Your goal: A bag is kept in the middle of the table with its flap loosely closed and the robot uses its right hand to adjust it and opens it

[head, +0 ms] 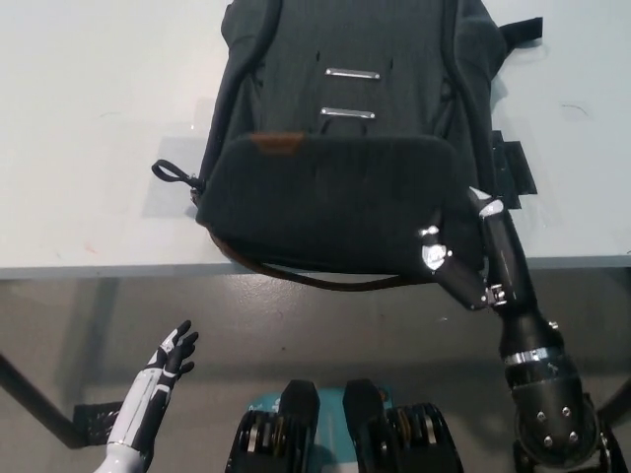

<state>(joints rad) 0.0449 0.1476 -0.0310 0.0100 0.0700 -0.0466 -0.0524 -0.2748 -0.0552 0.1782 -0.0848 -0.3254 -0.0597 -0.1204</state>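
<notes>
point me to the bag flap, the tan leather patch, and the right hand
dark grey fabric bag flap (335,202), head view, middle of flap.
small tan leather patch (276,144), head view, patch centre.
black right hand (458,258), head view, middle of hand.

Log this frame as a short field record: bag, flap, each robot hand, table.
bag: dark grey backpack lying flat, its near end at the table's front edge
flap: pulled toward the robot, two metal bars uncovered on the bag's body
right robot hand: black, at the flap's near right corner, grip unclear
left robot hand: white, below table level, fingers apart, holding nothing
table: pale top
</notes>
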